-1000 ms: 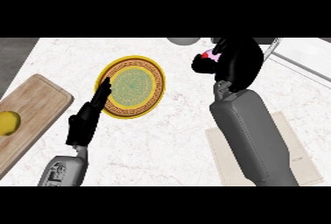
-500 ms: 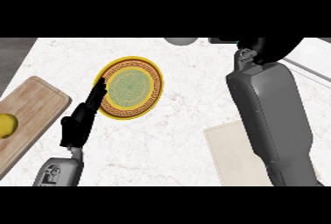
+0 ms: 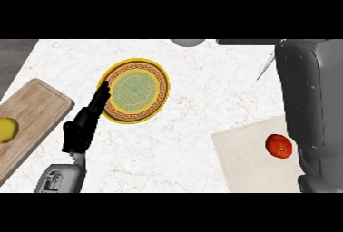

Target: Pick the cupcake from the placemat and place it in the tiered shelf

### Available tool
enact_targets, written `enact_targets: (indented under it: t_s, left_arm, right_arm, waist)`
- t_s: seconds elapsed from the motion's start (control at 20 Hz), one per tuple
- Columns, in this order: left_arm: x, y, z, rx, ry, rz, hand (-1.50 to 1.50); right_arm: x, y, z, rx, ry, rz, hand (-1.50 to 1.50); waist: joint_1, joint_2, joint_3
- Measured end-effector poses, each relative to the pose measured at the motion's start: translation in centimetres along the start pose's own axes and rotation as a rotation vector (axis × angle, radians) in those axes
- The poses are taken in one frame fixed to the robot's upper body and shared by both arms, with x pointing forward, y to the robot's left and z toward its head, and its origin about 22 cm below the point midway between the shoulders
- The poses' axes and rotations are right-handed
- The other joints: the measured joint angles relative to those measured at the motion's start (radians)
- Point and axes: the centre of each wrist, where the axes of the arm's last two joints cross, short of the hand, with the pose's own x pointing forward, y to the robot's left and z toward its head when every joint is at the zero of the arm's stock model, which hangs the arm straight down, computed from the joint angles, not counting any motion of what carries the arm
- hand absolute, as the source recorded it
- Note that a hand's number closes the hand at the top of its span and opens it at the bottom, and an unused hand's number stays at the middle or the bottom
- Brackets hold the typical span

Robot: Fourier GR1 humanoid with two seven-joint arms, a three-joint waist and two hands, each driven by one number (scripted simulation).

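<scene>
The round yellow placemat (image 3: 134,90) with a green patterned centre lies on the white counter, and nothing rests on it. No cupcake shows anywhere in the head view. My left hand (image 3: 84,124) rests open at the placemat's left rim, fingers straight and pointing away from me. My right forearm (image 3: 311,99) runs up the right side to the counter's far edge, where the hand itself passes out of sight. A thin grey bar (image 3: 265,70) slants beside that forearm; I cannot tell whether it belongs to the tiered shelf.
A wooden cutting board (image 3: 33,113) lies at the left with a yellow fruit (image 3: 5,130) on it. A beige board (image 3: 244,158) at the lower right carries a red tomato (image 3: 279,146). A grey rounded object (image 3: 188,42) pokes in at the far edge.
My right arm has stretched farther away and to the right, carrying its hand and the pink-and-white thing it held out of view. The tomato and beige board are now uncovered. The left hand stayed put.
</scene>
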Motion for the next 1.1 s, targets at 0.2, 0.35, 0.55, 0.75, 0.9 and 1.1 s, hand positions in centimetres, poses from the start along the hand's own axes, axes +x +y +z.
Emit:
enact_targets:
  t_s: [0.2,0.35,0.55,0.75,0.9,1.1]
  left_arm:
    - [0.5,-0.8,-0.4,-0.006,0.004,0.002,0.00]
    - [0.3,-0.6,0.0,-0.006,0.000,0.003,0.00]
    - [0.3,-0.9,-0.1,-0.005,0.003,0.002,0.00]
    - [0.5,-0.7,-0.6,-0.010,-0.006,-0.005,0.00]
    - [0.4,-0.4,-0.4,-0.005,-0.005,-0.004,0.00]
    - [0.7,-0.5,-0.6,-0.011,-0.007,0.001,0.00]
  right_arm:
    - [-0.4,-0.5,-2.1,-0.045,0.020,0.034,1.50]
    - [-0.8,-0.9,-3.6,-0.075,0.032,0.055,1.50]
    - [-1.3,-1.6,-5.7,-0.107,0.039,0.082,1.50]
    - [-1.6,-0.8,-7.2,-0.126,0.027,0.150,1.50]
    - [-2.6,-0.3,-8.2,-0.140,0.026,0.176,1.50]
    - [-4.0,0.6,-10.3,-0.162,0.027,0.212,1.50]
  waist:
    - [0.000,0.001,0.000]
    - [0.001,0.001,0.000]
    - [0.001,0.001,0.000]
    - [0.004,0.003,0.000]
    - [0.005,0.003,0.000]
    - [0.007,0.004,0.000]
